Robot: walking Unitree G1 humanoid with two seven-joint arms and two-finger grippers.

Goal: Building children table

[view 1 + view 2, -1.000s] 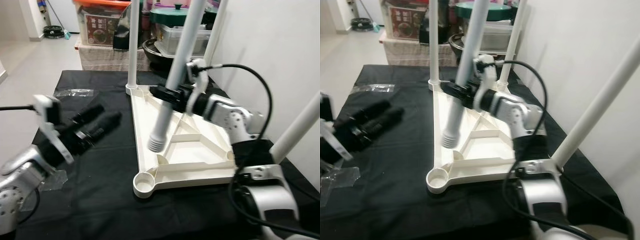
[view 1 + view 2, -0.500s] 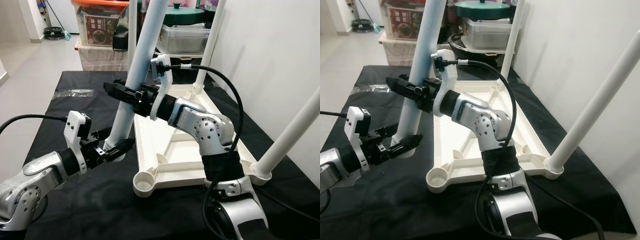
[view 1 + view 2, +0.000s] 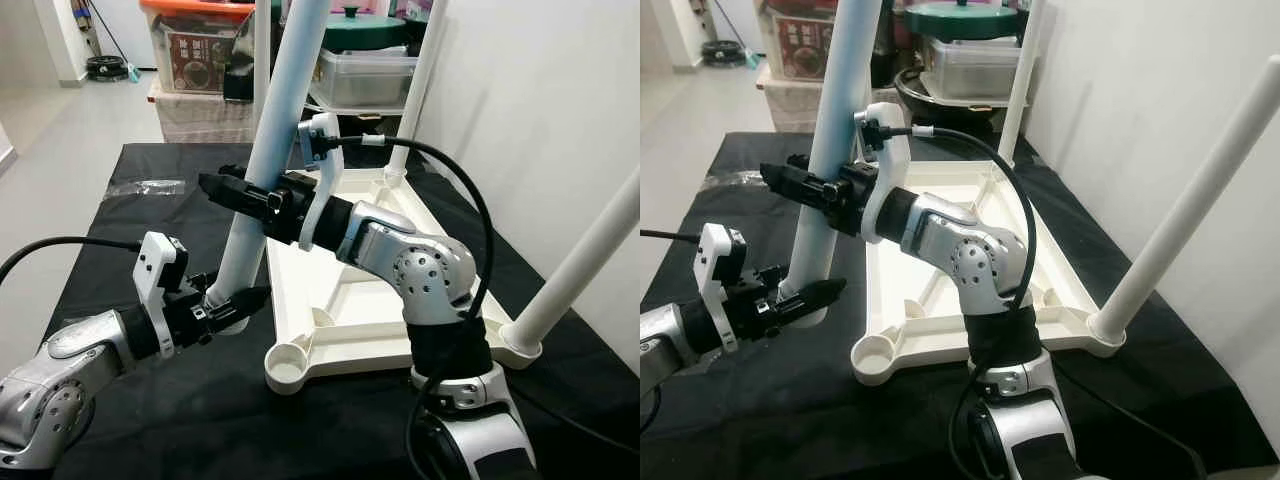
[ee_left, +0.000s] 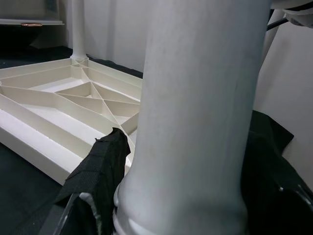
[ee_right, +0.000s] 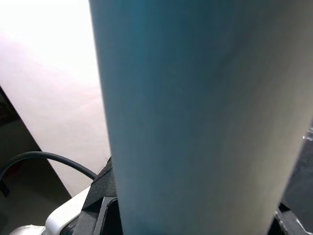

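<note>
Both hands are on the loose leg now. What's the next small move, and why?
Probably swing the leg's lower end toward the empty corner socket. The right hand grips the loose leg mid-shaft and the left hand grips its foot end, which sits over the black cloth beside the upturned tabletop, short of that socket. The other three corners already hold legs.

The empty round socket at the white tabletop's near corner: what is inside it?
Nothing inside the round socket; the loose white leg is held beside it above the black cloth.
</note>
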